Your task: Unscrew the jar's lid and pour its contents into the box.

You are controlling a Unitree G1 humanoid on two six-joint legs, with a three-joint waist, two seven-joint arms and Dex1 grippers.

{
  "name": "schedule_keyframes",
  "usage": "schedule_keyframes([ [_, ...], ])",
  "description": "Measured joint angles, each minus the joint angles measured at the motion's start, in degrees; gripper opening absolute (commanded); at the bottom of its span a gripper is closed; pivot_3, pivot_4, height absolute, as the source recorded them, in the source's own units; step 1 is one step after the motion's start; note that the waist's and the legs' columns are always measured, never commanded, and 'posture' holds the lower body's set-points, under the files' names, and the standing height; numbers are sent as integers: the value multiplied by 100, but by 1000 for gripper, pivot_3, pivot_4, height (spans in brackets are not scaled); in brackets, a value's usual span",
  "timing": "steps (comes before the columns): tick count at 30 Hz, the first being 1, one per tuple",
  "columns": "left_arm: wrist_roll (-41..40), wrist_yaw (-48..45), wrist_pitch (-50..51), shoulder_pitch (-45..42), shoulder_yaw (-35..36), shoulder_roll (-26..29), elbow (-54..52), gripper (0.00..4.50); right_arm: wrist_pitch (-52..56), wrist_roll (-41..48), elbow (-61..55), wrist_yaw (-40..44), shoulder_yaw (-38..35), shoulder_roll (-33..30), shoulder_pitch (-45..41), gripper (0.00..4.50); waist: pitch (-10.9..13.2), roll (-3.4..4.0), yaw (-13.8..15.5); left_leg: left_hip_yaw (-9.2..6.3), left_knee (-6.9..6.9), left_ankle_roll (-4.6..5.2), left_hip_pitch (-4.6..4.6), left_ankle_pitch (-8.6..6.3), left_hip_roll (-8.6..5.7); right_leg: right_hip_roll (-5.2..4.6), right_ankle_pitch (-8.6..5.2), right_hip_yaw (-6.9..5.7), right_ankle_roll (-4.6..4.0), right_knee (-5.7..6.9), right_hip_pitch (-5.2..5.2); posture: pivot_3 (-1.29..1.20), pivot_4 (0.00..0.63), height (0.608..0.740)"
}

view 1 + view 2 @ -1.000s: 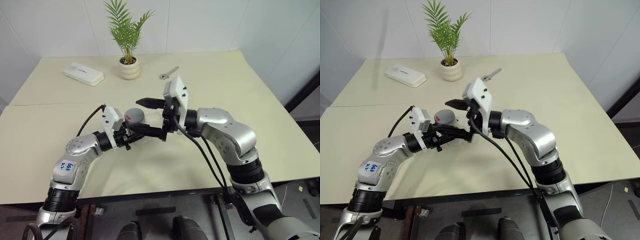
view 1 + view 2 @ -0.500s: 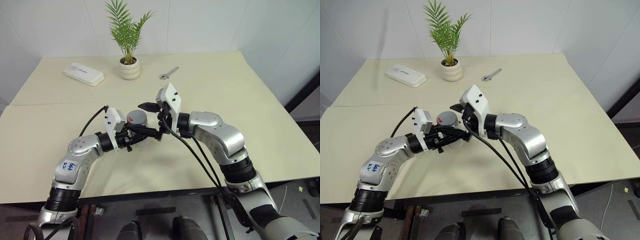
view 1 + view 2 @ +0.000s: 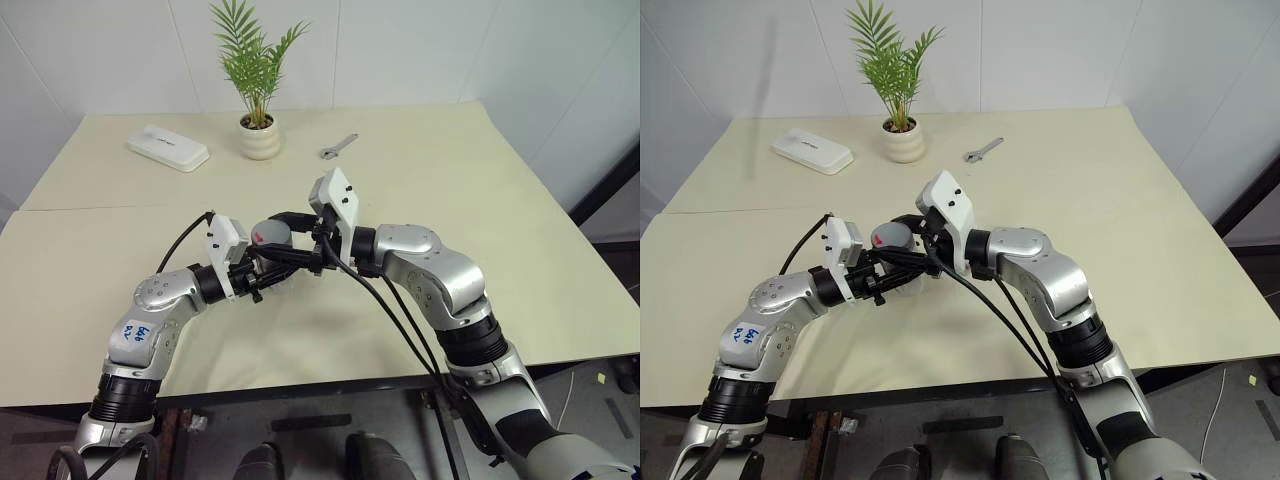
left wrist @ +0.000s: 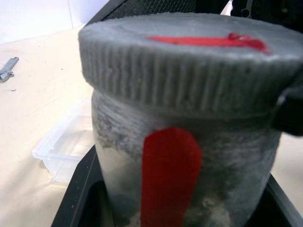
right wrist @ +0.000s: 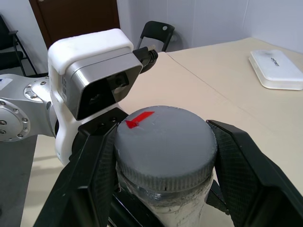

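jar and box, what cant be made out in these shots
- Contents: hidden in both wrist views by the frosted jar wall and the lid.
- Box: partly hidden behind the jar in the left wrist view; in the head views the left gripper and right gripper cover it.

The round grey plastic lid (image 4: 189, 61) looks matt, with a finely ribbed rim, above the frosted, scuffed translucent grey jar (image 4: 189, 165). The shallow clear plastic box (image 4: 64, 146) is glossy; the cream worktop (image 3: 450, 180) is smooth and matt.

Your unit: two silver jointed arms, black cables, white wrist camera housings. Each hand (image 3: 262, 268) has black fingers. Left upper arm carries a blue-inked white label.
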Motion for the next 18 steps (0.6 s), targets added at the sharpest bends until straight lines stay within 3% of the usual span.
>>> schedule_keyframes([
  [3,-131,-804,-113,-146,-68,129,146,1964,-137,131,42,832,26,-370,-144,2554,0,0,5,0,3,0,-3,0,0,3,0,-2,0,-2,0,0,150,740],
  [6,-227,-1757,-367,-588,-249,206,397,1964,-619,225,457,2211,140,-899,-706,2554,1,1,7,0,14,1,-7,-1,-2,9,2,-4,4,-3,1,0,150,740],
  [9,-303,-2362,-324,-905,-324,275,479,1964,-965,229,960,3111,239,-1036,-1216,2554,1,1,-29,6,12,3,0,-2,0,14,3,4,5,-1,3,0,150,740],
  [17,-350,-2574,-137,-934,-300,218,502,1964,-1342,212,1828,3826,337,-909,-1620,2554,1,1,-7,5,15,2,-9,-3,13,24,1,7,1,3,-7,0,150,740],
  [18,-350,-2564,-135,-919,-285,213,485,1964,-1349,212,1842,3832,337,-902,-1628,2904,1,1,-3,5,18,1,-10,-4,12,23,1,7,2,2,-7,0,150,740],
])
